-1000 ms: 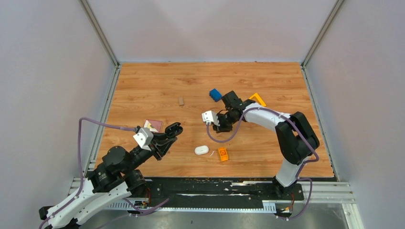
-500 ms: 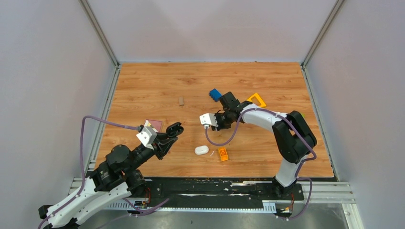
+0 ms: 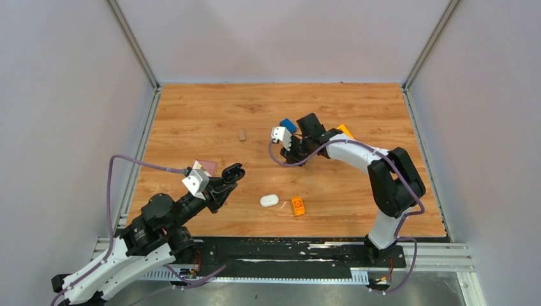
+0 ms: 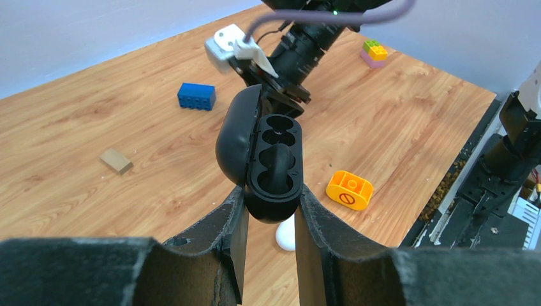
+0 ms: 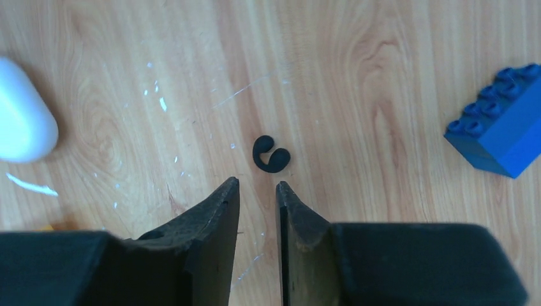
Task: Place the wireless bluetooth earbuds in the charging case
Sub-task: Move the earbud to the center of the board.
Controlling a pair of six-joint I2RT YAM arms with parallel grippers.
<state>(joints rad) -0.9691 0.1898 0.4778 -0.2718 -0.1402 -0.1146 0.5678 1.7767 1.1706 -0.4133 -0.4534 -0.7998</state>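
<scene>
You have a wooden table (image 3: 191, 108) under both arms. Your left pincer (image 4: 270, 191) is clamped on the case (image 4: 274, 159), one finger on each side of its lower end, so the case stands up out of the tips, clear of the table. The case is black. Its lid (image 4: 236, 134) is swung open to the left in that wrist view, and its wells face the camera. A curved dark form lies in the middle well; you cannot tell from here whether it is an earbud.

Your right pincer (image 5: 256, 185) points down at the wood with its fingers a narrow gap apart and nothing between them. A blue block (image 5: 504, 137) lies well off to the right of those tips, at the edge of the right wrist view. An orange block (image 4: 349, 190) lies on the table beyond your left pincer, to the right of the held case. A white oval (image 5: 22, 131) lies far to the left of the right pincer's tips. From the left wrist it peeps out just below the held case, between the two fingers. A tan block (image 4: 117, 160) lies well to the left of the left pincer. Smallest of all, one black earbud (image 5: 270, 155) lies on the bare wood just ahead of the right pincer's tips, in line with the gap and untouched.
</scene>
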